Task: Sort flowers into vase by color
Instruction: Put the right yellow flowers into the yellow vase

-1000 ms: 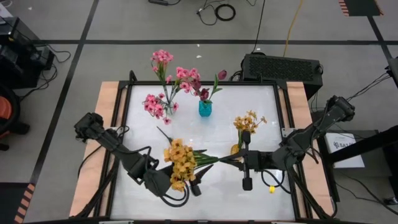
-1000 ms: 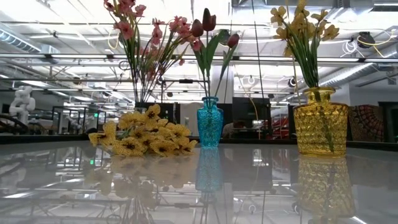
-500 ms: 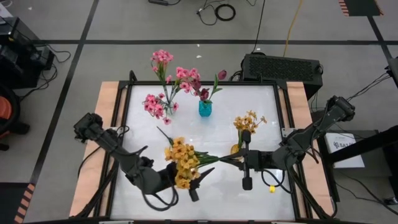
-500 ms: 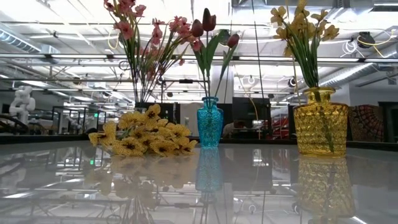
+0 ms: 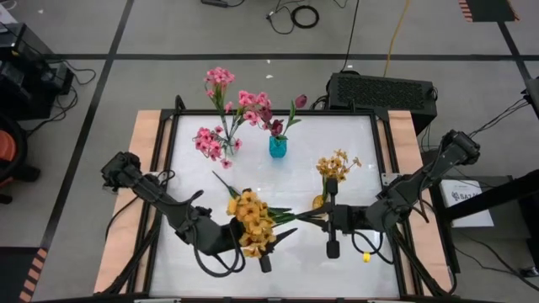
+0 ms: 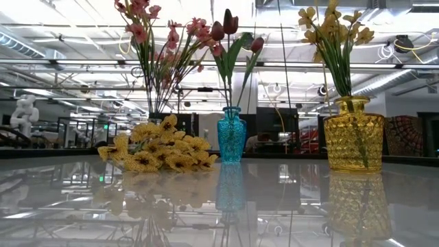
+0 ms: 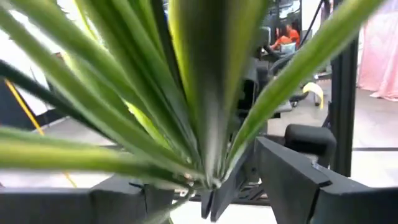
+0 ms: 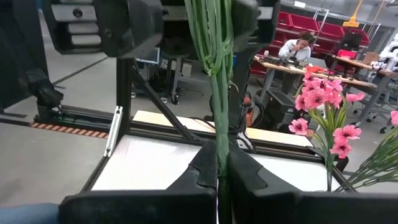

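A yellow-orange flower spray [image 5: 251, 220] lies level over the table's near middle, blooms toward the left and green stems [image 5: 295, 217] running right. My right gripper [image 5: 320, 217] is shut on the stem ends [image 8: 219, 93]. My left gripper [image 5: 258, 251] is open under the blooms. In the left wrist view its fingers [image 7: 292, 180] stand on either side of the leaves [image 7: 205, 93]. More yellow flowers stand in a yellow vase [image 5: 319, 202] [image 6: 354, 143]. Dark magenta blooms fill a blue vase [image 5: 277, 147]. Pink sprays [image 5: 215, 139] stand upright at the far left. My right gripper pinches the bundle of green stems at its cut end [image 8: 219, 163] between its two fingers. It comes in level from the table's right, with the fingers lying along the stems. The spray reaches away from the fingers toward the table's left. Whether my left gripper touches the leaves, I cannot tell.
The yellow vase stands just beyond my right gripper and the blue vase [image 6: 232, 134] at the far middle. A small yellow tag hangs on the right arm's cable. A black box [image 5: 381, 91] sits past the far edge.
My left arm has swung a little toward the table's right, bringing its gripper closer under the yellow blooms. The spray's bloom end has shifted slightly right with it. The right gripper has kept its hold on the stem ends.
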